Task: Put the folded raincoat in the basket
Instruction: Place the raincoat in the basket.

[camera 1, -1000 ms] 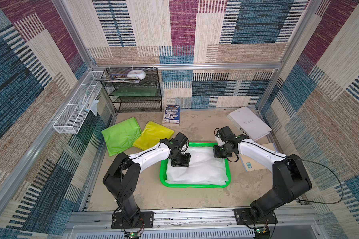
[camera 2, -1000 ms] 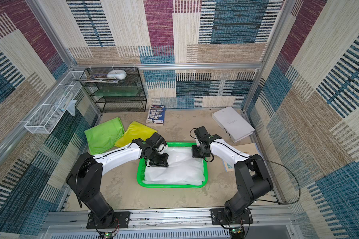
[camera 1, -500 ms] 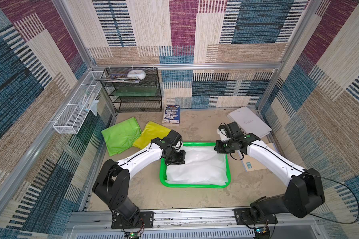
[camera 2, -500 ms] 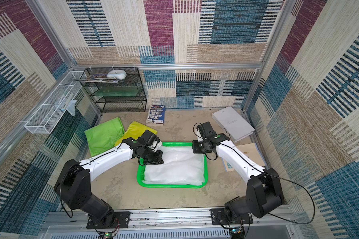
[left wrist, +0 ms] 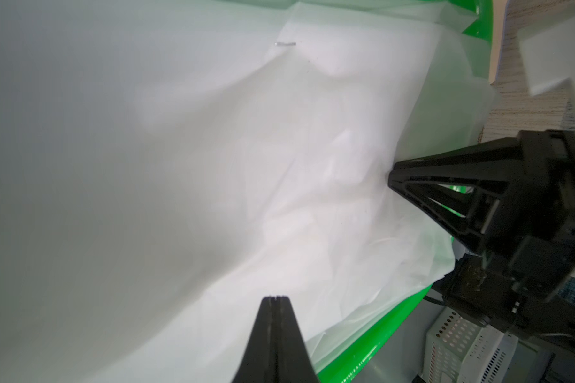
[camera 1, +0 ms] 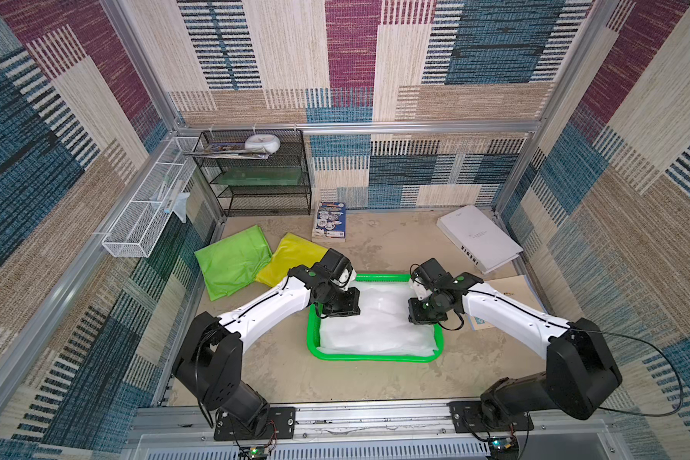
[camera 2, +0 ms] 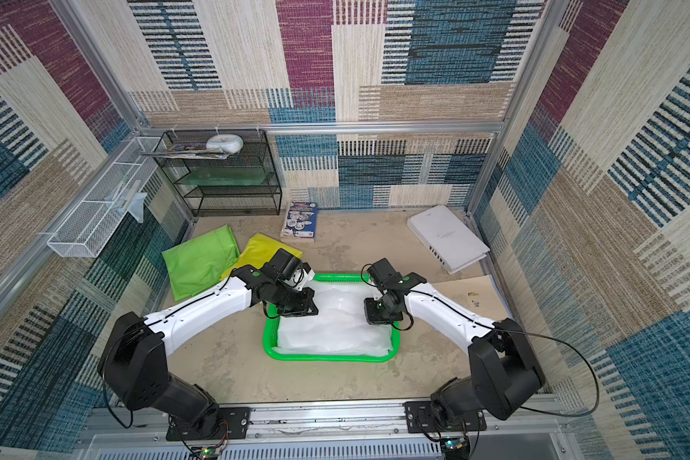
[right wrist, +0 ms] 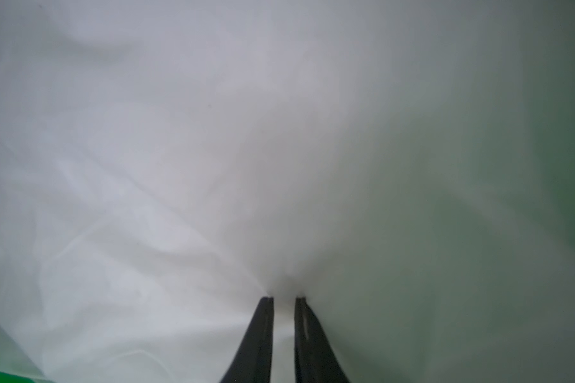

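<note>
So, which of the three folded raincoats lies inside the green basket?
The white raincoat: it fills the green basket. The lime-green raincoat and the yellow raincoat lie on the table, outside it.

Your left arm (camera 1: 271,306) reaches forward and inward from its base with the wrist bent down, and your left gripper (left wrist: 275,299) has its two fingers pressed flat together at the tips. Your right arm (camera 1: 506,314) mirrors it from the opposite side, wrist also tipped down, and your right gripper (right wrist: 284,298) holds its fingers a narrow slit apart. In both top views the two wrists face each other, near but not touching.
</note>
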Robot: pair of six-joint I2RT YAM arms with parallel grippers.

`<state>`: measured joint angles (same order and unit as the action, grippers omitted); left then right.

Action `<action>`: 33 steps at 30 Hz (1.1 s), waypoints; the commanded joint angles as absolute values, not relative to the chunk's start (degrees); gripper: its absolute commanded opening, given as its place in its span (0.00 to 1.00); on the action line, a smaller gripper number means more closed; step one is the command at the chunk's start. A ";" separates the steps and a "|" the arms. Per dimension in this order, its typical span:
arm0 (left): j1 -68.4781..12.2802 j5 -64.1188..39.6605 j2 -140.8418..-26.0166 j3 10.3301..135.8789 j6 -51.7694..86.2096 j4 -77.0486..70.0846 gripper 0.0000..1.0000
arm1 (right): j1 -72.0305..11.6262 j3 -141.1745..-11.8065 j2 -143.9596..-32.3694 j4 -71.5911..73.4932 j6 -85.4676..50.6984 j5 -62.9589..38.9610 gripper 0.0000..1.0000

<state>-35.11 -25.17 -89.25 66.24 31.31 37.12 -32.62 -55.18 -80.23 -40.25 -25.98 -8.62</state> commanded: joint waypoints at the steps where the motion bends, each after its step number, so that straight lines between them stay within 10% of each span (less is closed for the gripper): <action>1: -34.98 -23.43 -88.18 66.67 30.60 38.86 0.08 | -33.12 -56.21 -76.70 -39.11 -27.09 -14.89 0.20; 7: -34.72 -19.42 -84.79 66.13 29.86 41.96 0.11 | -33.34 -52.67 -74.30 -41.60 -27.83 -18.79 0.18; 17: -30.67 -10.04 -77.02 64.17 30.29 49.42 0.53 | -33.43 -52.02 -74.61 -44.64 -26.99 -8.85 0.27; 24: -28.89 -3.81 -75.14 61.13 31.24 53.21 0.58 | -33.40 -57.96 -71.51 -39.10 -28.10 -9.76 0.47; 33: -28.83 -1.75 -74.65 54.93 32.85 51.69 0.53 | -33.38 -57.11 -72.77 -37.81 -27.60 -11.69 0.47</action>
